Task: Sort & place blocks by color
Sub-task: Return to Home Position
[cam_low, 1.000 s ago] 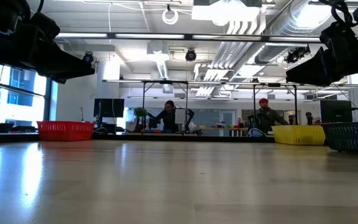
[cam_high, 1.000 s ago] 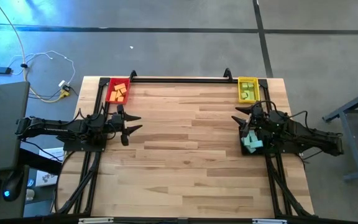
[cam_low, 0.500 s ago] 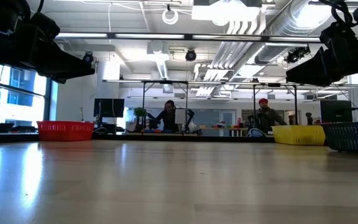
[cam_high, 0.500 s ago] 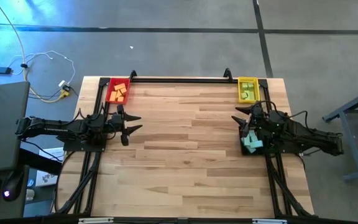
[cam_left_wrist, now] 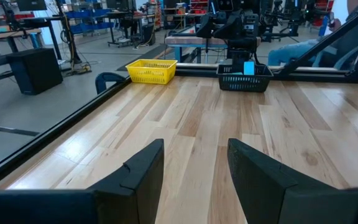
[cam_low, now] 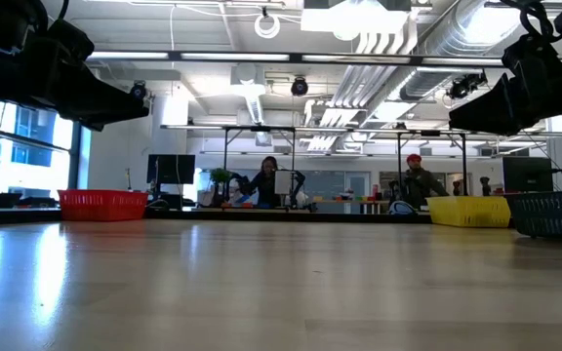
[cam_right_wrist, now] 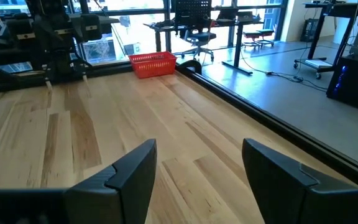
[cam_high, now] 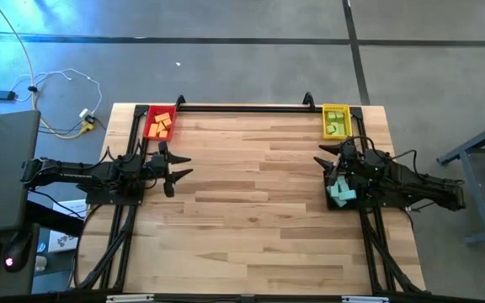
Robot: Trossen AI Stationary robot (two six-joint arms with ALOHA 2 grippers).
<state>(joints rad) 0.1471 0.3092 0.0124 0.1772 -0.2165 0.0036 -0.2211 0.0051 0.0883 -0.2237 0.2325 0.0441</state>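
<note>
Orange blocks point(cam_high: 160, 124) lie in the red tray point(cam_high: 149, 124) at the table's far left corner. Light green blocks point(cam_high: 336, 128) lie in the yellow tray point(cam_high: 336, 108) at the far right corner. Teal blocks point(cam_high: 341, 194) sit in a dark basket point(cam_left_wrist: 244, 78) by the right edge, partly under the right arm. My left gripper point(cam_high: 189, 166) hangs open above the table's left side, near the red tray. My right gripper point(cam_high: 320, 155) hangs open above the right side, between the yellow tray and the basket. Both wrist views show bare wood between open fingers.
A black frame rail point(cam_high: 242, 107) runs along the table's far edge between the trays. Bare wood point(cam_high: 251, 194) spreads across the table's middle and near side. The low view shows the red tray point(cam_low: 102, 204), the yellow tray point(cam_low: 468, 211) and people at benches far behind.
</note>
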